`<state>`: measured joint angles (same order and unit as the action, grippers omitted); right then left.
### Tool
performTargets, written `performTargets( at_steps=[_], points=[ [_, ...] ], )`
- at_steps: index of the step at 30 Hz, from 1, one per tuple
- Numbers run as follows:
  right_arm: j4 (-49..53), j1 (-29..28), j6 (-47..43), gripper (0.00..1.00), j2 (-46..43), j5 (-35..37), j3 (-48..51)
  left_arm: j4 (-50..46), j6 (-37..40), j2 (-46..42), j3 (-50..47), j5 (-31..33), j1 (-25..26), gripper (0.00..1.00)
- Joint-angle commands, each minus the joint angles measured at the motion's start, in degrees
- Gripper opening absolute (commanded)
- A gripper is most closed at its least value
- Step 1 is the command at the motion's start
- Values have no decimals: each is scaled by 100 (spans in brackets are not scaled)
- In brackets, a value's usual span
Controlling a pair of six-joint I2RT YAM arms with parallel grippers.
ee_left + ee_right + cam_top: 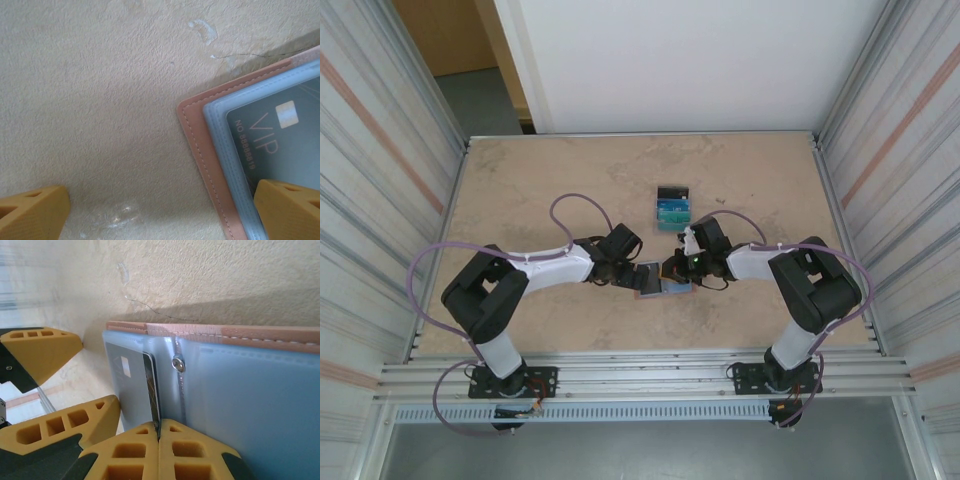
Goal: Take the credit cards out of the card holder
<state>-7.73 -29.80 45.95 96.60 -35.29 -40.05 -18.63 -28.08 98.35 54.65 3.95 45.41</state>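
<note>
The salmon card holder (650, 280) lies open on the table between my two grippers. My right gripper (159, 432) is shut on the near edge of a dark credit card (151, 385) that stands partly out of a blue-grey pocket (250, 405). In the left wrist view the same dark "VIP" card (280, 145) sits in the holder (200, 150). My left gripper (160, 215) is open, one finger (290, 207) over the holder's panel, the other (32, 212) over bare table. Further back lie a black card (672, 191) and blue and teal cards (672, 212).
Striped curtain-like walls (390, 150) close in both sides of the beige table (540, 180). An aluminium rail (640, 375) runs along the near edge by the arm bases. Purple cables (570, 205) loop above each arm.
</note>
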Motion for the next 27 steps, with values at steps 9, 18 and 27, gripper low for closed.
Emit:
performTargets(
  at_steps=[9, 18, 27],
  points=[
    [-159, 50, 89, 0, -117, -226, 125, -9, 186, 431, -51, -12, 55, 98],
    [-17, 235, 72, 0, -306, -77, 260, -114, 240, 362, -39, 158, 47, 99],
    [148, 299, 40, 0, -388, 69, 314, -121, 245, 308, -1, 204, 30, 99]
  ],
)
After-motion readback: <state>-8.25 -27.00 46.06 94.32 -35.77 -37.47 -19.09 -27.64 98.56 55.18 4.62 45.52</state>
